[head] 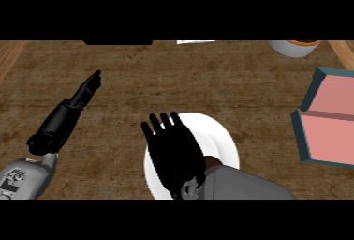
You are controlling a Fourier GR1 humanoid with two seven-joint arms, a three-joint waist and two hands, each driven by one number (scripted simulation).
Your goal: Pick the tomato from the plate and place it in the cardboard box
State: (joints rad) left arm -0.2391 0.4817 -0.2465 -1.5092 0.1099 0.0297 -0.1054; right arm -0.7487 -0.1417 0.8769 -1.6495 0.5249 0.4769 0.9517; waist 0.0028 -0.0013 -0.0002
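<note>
The brown, mottled surface [207, 84] fills the view, with paler wooden strips along its far left and far right corners. At the right edge lies the cardboard box [330, 122], open, with teal walls and a pink inside split into two sections; part of it runs out of view. Near the lower middle sits the white plate [224, 136], well apart from the box. The right hand [174, 154] hovers over the plate, covering much of its left and centre, its fingers straight and spread a little, pointing away from the robot and holding nothing that can be seen. Its grey forearm comes in from the lower edge. The left hand [86, 91] shows at the left, over bare surface, seen edge on, its fingers straight and close together, holding nothing. A small reddish-brown patch at the right wrist, on the plate, is likely the tomato [211, 162], mostly hidden. At the far edge stands a pale cup [294, 48], cut off by the view.
</note>
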